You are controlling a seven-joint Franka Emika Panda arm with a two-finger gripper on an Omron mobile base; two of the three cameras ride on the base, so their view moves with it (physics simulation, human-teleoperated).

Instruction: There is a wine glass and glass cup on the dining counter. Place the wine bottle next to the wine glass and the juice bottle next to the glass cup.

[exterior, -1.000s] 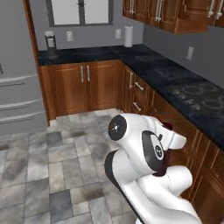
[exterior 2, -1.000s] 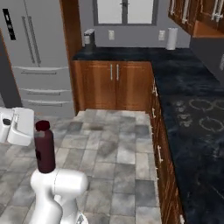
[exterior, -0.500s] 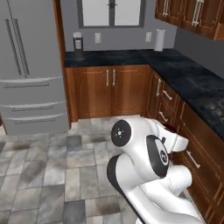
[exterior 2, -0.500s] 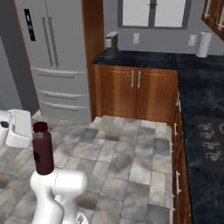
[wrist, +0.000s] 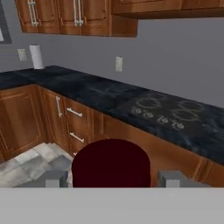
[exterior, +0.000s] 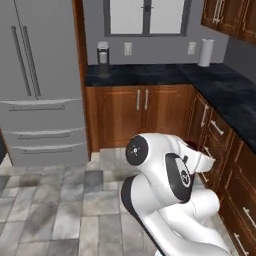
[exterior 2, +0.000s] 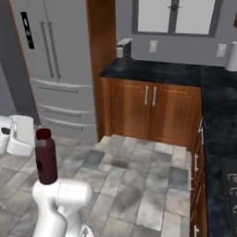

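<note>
Juice bottle (exterior 2: 46, 159) is up in the air over the tiled floor (exterior 2: 139, 185), upright, dark red body, red cap, no label that I can see. In the hand view its round dark-red top (wrist: 110, 162) sits right between the two finger tips, so I read the gripper (wrist: 111, 178) as clamped on the juice bottle, one finger (wrist: 50, 178) on each side. I can't tell exactly where the pads touch; the bottle hides that.

Rest of the scene, big to small:
- Steel fridge (exterior: 40, 80), double door with drawers below, at the left; I see it in the right base view too (exterior 2: 55, 69).
- L-shaped counter (exterior: 150, 75) with a dark marbled top on wooden base cabinets (exterior: 142, 115), running from beside the fridge along the back wall and down the right side.
- Wooden wall cabinets (wrist: 74, 17) above that counter.
- White arm (exterior: 170, 190), folded low in the left base view.
- Window (exterior: 145, 15) above the back counter.
- Cooktop (wrist: 166, 111), set flush in the counter top, ring marks showing.
- Paper towel roll (exterior: 205, 52), upright at the counter corner.
- Coffee machine (exterior: 103, 52) at the fridge end of the counter.
- Wall outlet (exterior: 128, 48), just right of the coffee machine.
</note>
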